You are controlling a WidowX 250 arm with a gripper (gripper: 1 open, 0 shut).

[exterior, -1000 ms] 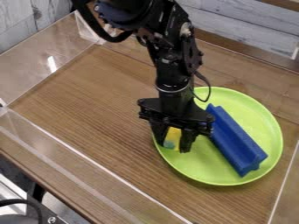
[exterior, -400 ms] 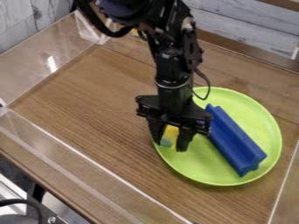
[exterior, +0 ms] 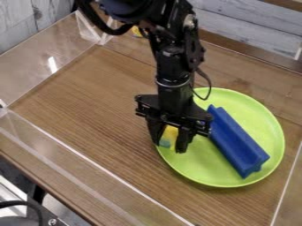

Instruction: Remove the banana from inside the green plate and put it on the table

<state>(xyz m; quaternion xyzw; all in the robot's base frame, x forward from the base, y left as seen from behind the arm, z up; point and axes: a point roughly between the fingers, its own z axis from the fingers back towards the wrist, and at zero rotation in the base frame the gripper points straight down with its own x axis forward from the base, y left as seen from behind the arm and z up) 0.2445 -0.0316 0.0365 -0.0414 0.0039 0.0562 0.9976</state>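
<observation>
**Banana pinched, lift not yet begun**

Nothing much has shifted since a second ago: my gripper (exterior: 172, 138) sits at about the same spot over the near-left part of the green plate (exterior: 267, 113), maybe a hair further left in the picture. It points straight down, and its two black fingers (exterior: 188, 136) look closed around the banana (exterior: 171, 136), only a yellow sliver showing between them. The blue block (exterior: 237, 139) lies just to the right, also inside the plate.

Risks as I judge them: the grip looks shallow, so the banana could slip or twist out on the lift. A sideways drag could nudge the block or catch the plate rim. The table (exterior: 94, 97) to the left has space for the drop.
</observation>
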